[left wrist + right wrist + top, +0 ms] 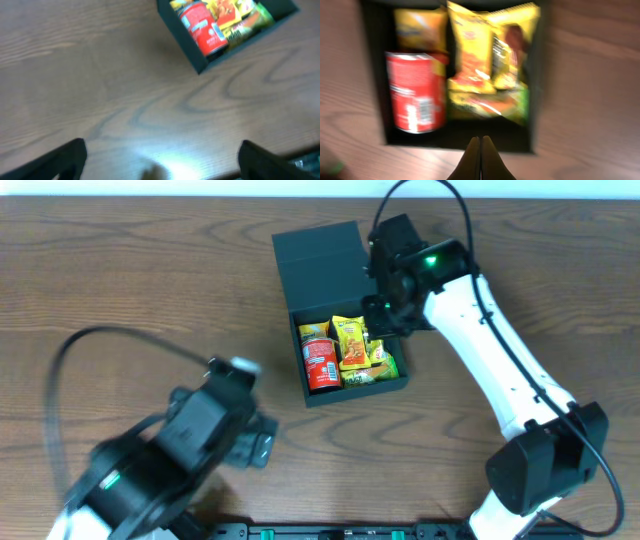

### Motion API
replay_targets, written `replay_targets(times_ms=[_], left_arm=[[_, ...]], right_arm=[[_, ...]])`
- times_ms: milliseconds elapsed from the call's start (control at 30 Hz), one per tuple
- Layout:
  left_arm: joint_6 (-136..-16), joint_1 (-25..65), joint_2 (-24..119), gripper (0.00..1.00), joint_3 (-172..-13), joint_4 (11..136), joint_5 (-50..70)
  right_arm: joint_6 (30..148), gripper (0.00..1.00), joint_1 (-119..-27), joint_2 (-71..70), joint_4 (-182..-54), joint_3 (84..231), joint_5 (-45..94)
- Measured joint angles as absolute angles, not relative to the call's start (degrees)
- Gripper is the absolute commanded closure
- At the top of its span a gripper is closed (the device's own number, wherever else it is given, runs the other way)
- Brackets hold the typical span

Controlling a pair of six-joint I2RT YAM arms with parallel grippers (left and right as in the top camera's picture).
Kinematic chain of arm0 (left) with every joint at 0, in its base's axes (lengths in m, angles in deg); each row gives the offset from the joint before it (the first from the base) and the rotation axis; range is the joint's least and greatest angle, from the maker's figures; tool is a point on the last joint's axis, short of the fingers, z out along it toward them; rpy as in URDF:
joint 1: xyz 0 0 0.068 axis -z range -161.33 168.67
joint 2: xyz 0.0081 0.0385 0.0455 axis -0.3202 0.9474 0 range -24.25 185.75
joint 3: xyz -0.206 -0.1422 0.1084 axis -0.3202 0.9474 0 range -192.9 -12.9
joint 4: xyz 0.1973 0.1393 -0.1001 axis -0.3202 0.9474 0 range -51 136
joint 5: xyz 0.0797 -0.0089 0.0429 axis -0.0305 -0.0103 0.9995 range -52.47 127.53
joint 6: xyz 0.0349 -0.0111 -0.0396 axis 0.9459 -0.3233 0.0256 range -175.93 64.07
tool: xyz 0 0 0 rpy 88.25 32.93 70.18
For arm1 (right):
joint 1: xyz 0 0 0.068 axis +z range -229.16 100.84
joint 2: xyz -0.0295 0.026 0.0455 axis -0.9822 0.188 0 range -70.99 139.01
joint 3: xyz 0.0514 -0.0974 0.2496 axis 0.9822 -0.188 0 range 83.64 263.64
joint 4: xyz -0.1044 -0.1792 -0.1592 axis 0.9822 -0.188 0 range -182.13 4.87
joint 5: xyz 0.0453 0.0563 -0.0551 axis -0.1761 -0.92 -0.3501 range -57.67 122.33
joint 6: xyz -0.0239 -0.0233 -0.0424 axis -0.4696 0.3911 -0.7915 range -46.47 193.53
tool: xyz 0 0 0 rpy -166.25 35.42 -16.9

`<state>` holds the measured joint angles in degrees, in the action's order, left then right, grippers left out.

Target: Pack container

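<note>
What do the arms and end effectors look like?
The right arm has white links, black joints, a black cable and a green light. The left arm, blurred, looks black, with a looping black cable. The left end effector and right end effector have dark fingers.

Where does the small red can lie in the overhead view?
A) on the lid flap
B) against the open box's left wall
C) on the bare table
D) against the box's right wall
B: the small red cylindrical can lies on its side inside the dark teal-black square cardboard container, against its left wall, with yellow and green snack packets to its right.
</note>
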<state>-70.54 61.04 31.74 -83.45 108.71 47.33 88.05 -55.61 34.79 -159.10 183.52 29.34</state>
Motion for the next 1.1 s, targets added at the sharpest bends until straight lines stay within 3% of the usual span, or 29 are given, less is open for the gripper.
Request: replay_targets(times_ms=[100,200,533,600,1100], left_arm=[[-70.89,58.73,38.25,0.56,-82.51,104.97,47.38],[-72.12,54.62,44.31,0.79,-82.48,100.58,46.87],[-76.53,41.11,57.18,0.9,-82.48,89.72,33.24],[-77.19,40.78,59.67,0.94,-82.48,88.01,31.09],[-82.96,40.87,72.04,0.94,-82.46,80.12,25.46]], right_arm=[[86.22,0.98,-58.23,34.79,-160.39,183.52,30.94],[84.34,0.98,-62.56,34.79,-160.41,183.52,31.09],[76.93,0.98,-76.61,34.76,-152.81,179.3,22.46],[75.99,0.98,-77.51,34.76,-151.19,176.02,21.15],[74.06,0.98,-77.58,34.79,-139.3,160.0,11.68]])
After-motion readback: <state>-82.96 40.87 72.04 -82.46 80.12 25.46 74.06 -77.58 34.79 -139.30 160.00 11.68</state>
